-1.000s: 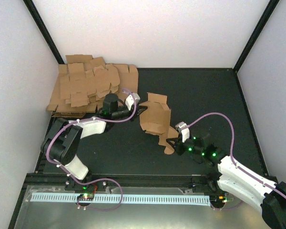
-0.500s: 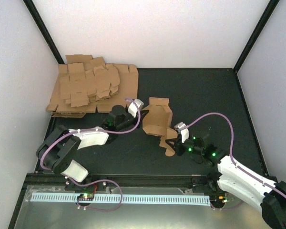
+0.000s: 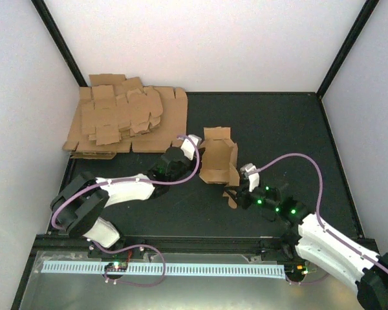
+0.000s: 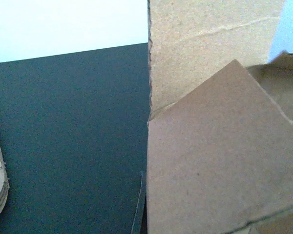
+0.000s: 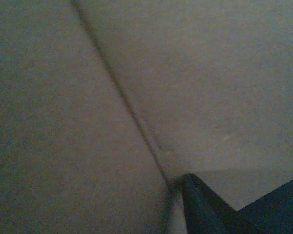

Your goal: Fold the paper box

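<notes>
Status: paper box [image 3: 218, 160] is part-erected above the middle of the surface [image 3: 278, 129], walls up, top open, near flap loose. At its left wall the left pincer [image 3: 194, 150] is closed; grip unconfirmed. At the near flap, the right pincer [image 3: 235, 195]: part open; whether still opening cannot be told. Judged step: squaring walls; next, tucking that flap inward. No legible markings.

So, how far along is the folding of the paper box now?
Done: the paper box already is an open tray with its walls up. In hand: the left tool, shut, is at its left wall; the right tool is at the near flap, which lies flat. Left: that flap and the raised back flap are not yet closed.
</notes>
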`<state>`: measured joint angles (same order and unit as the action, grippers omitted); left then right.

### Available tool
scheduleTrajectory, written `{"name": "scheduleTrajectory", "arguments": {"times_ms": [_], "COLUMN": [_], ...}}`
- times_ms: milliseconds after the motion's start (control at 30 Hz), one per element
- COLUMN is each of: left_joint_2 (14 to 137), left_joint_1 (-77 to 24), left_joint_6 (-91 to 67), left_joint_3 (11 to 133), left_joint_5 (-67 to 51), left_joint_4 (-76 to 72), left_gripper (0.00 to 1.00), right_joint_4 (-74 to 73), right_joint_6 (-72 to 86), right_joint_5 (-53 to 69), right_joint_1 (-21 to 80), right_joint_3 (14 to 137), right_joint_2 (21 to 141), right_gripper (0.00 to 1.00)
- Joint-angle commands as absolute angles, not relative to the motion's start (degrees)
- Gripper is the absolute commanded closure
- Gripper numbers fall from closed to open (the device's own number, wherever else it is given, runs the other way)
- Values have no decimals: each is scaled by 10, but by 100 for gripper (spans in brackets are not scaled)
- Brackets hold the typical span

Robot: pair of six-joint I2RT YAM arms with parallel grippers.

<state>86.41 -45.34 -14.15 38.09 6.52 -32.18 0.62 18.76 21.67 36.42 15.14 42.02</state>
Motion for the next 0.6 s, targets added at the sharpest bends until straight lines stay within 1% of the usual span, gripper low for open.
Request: {"name": "scheduleTrajectory", "arguments": {"times_ms": [0, 33, 100, 233, 333, 433, 467, 567], "left_joint_2": [867, 865, 863, 863, 863, 865, 866, 870], "left_joint_1": [-461, -461, -461, -460, -460, -460, -460, -459], "left_joint_6": [-117, -104, -71, -28, -13, -5, -2, 3], "left_joint_3": [408, 408, 408, 409, 409, 410, 410, 411], "left_joint_5": [74, 70, 60, 29, 10, 1, 0, -4], "left_joint_4": [-304, -304, -301, -300, -299, -297, -296, -294], "left_gripper": [98, 98, 98, 98, 97, 97, 97, 97], "right_joint_4": [-47, -68, -111, -148, -176, -201, -211, -237], "right_joint_6": [206, 209, 220, 242, 242, 237, 235, 234], "right_joint_5": [120, 101, 70, 43, 25, 16, 13, 5], "right_joint_1": [367, 368, 368, 368, 368, 368, 368, 368], "right_joint_3": [152, 157, 170, 187, 213, 250, 265, 308], "right_joint_2": [368, 356, 338, 309, 290, 273, 270, 271], "right_gripper": [56, 52, 40, 24, 17, 6, 1, 1]}}
